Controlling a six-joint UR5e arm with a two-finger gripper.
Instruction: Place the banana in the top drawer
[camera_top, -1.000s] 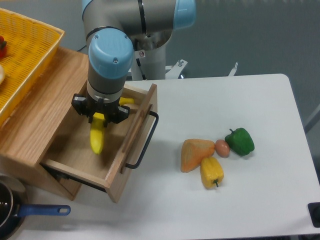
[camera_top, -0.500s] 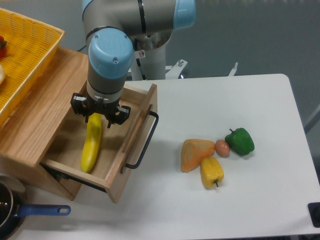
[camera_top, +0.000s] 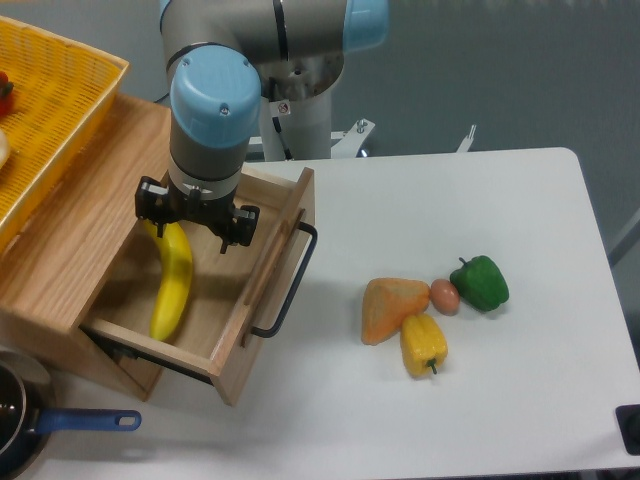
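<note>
banana (camera_top: 172, 283) lay flat inside the open top drawer (camera_top: 262, 280), just below the claw (camera_top: 196, 218). claw hovered above it, fingers spread and holding nothing. well right sat orange wedge (camera_top: 390, 307) and yellow pepper (camera_top: 423, 344).

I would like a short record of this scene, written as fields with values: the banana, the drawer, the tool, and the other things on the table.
banana: lying inside the top drawer, lengthwise
top drawer: pulled open, black bar handle facing the table
tool: above the banana's far end, jaws apart, not gripping it
table items: orange wedge, yellow pepper, green pepper, small brown egg-like item
basket: yellow, on the cabinet top
</note>
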